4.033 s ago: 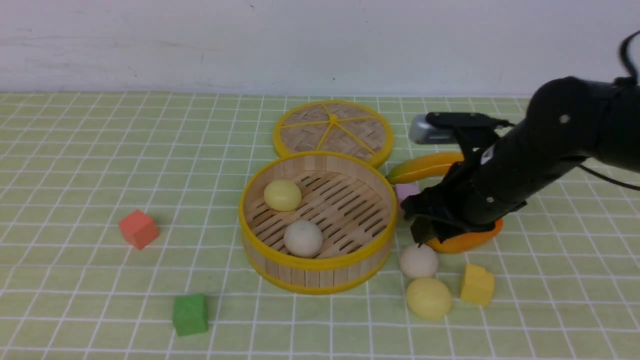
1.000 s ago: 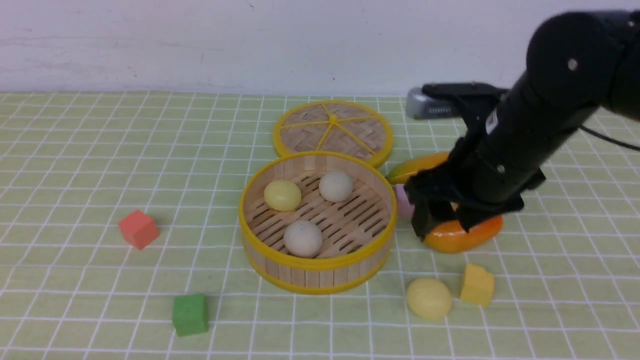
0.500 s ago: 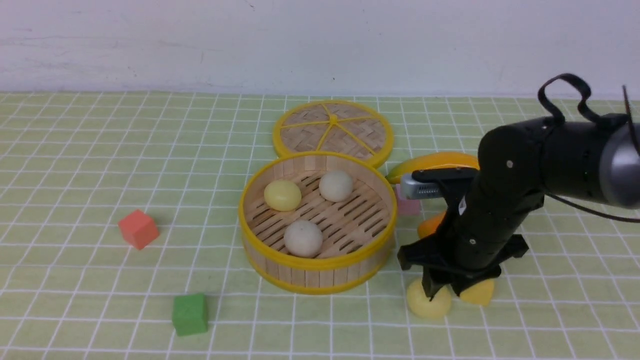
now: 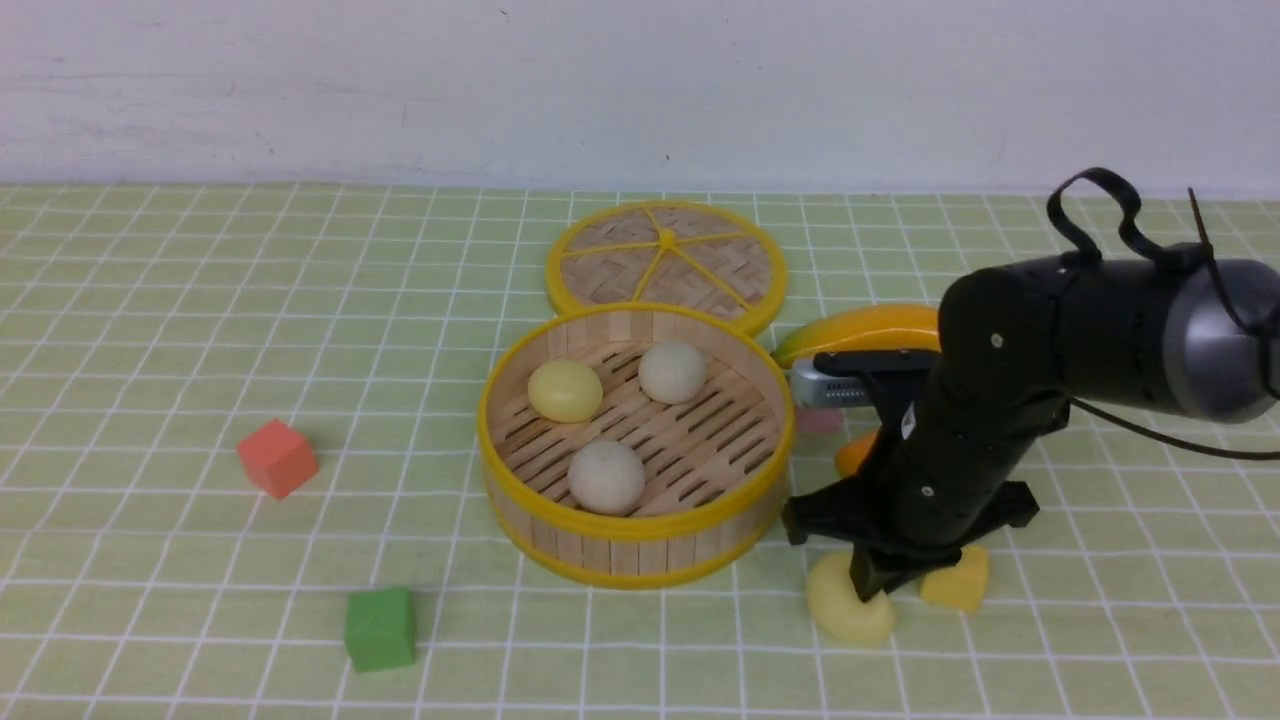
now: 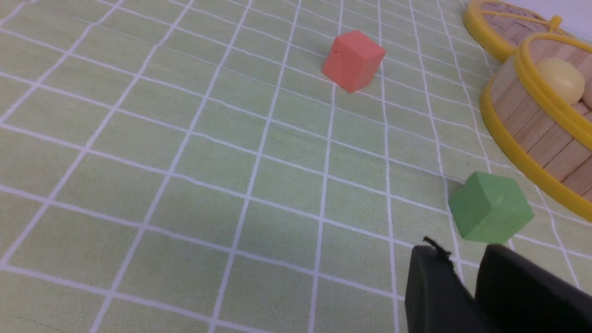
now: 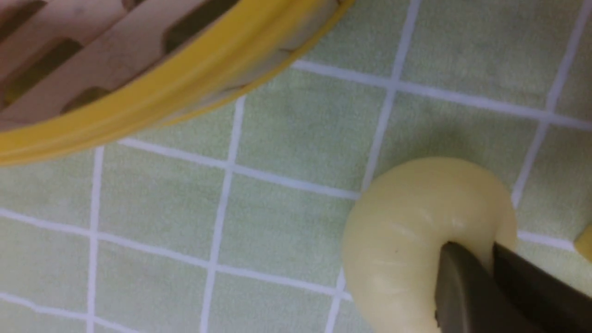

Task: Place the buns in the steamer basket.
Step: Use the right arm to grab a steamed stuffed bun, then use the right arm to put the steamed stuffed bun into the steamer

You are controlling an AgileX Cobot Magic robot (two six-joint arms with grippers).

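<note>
Three buns (image 4: 606,475) in the steamer basket (image 4: 636,538).
Right gripper (image 6: 488,273) jaws pinch the fourth bun (image 6: 416,231); left gripper (image 5: 467,282) jaws nearly together, empty.

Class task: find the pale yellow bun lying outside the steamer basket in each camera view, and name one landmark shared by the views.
Front view: pale yellow bun, low right of centre, under the right pincer.
Left wrist view: not in it.
Right wrist view: bun, lower right, squeezed by the pincer.
Shared landmark: steamer basket.
</note>
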